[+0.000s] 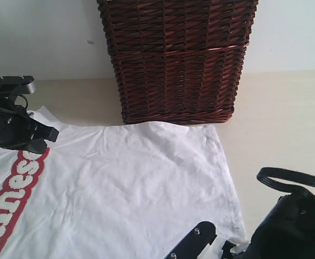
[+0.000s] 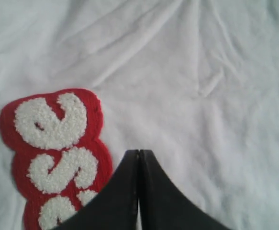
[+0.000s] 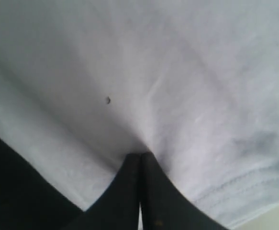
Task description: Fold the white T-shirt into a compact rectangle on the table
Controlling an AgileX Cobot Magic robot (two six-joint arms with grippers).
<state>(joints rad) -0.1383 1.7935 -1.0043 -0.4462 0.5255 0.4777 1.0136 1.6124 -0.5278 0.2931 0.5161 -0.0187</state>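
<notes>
The white T-shirt (image 1: 141,183) lies spread flat on the pale table (image 1: 276,118), its far edge touching the foot of a dark wicker basket (image 1: 179,59) that stands upright behind it. Only the exterior view shows the basket, and only from the side, so what it holds is hidden.

That view cuts off the red lettering (image 1: 17,199) at the left edge. The left wrist view shows it close up as fluffy white letters on a red ground. There the left gripper (image 2: 139,153) has its jaws pressed together with nothing between them, the tips over plain cloth just beside the lettering.

The right wrist view shows what the exterior view mostly crops away. The right gripper (image 3: 139,155) is closed near the stitched hem (image 3: 235,184), and creases run in toward its tips, so it seems to be pinching the shirt's fabric.
</notes>
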